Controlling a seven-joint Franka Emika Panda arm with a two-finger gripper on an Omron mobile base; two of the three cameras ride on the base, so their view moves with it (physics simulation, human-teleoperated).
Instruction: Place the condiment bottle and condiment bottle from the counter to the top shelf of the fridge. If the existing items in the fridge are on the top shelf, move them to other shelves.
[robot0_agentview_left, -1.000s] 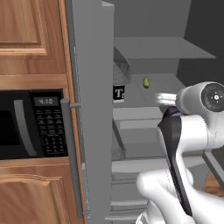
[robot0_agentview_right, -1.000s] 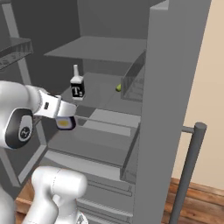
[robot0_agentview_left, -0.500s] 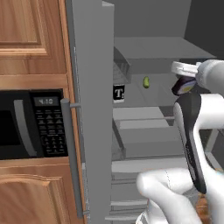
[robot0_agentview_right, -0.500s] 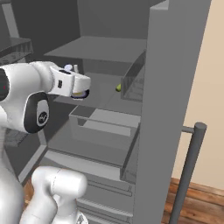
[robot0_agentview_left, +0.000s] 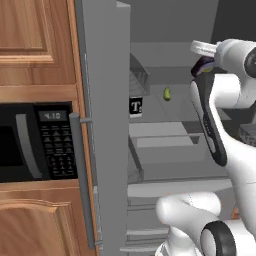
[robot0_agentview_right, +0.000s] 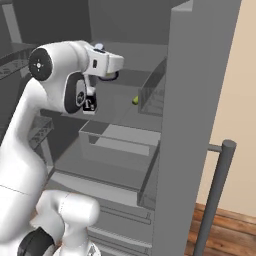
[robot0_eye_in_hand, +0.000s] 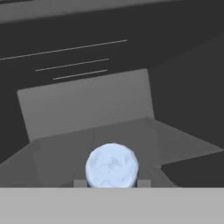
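Here 1 condiment bottle (robot0_eye_in_hand: 112, 165) is clamped in the narrow pincer (robot0_agentview_right: 107, 76), raised inside the fridge (robot0_agentview_left: 102, 75); 1 black-labelled bottle (robot0_agentview_left: 135, 106) and 1 green fruit (robot0_agentview_left: 167, 93) are seen.

A white "T" stood on the black label of the white bottle inside the fridge (robot0_agentview_left: 105, 60). The microwave (robot0_agentview_left: 30, 142) showed a lit display above its keypad, but the key markings were too blurred to read.
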